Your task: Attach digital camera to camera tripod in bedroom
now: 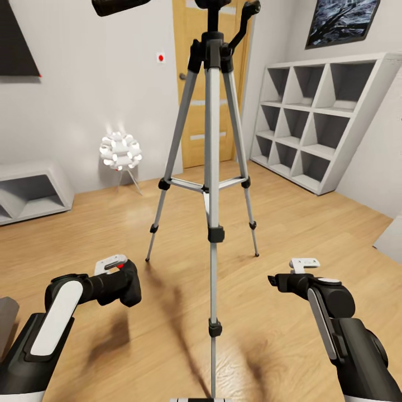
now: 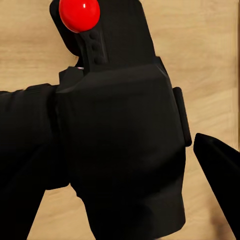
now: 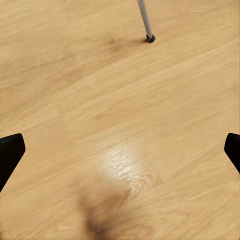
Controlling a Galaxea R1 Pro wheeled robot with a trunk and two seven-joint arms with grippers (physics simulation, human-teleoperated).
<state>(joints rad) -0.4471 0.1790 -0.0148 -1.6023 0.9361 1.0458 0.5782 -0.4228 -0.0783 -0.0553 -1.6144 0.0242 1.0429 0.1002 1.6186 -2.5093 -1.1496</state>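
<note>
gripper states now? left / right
Left gripper: closed on the digital camera.
Right gripper: open, empty, fingers spread above the wood floor.

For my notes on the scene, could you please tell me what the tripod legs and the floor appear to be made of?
The tripod legs look like silver metal tubes with a dull sheen, joined by black, probably plastic, collars. The floor looks like light varnished wood: plank grain shows, and a bright glare patch suggests a glossy finish.

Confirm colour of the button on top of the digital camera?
Bright red, on the black digital camera held in the left claw; clearest in the left wrist view.
</note>
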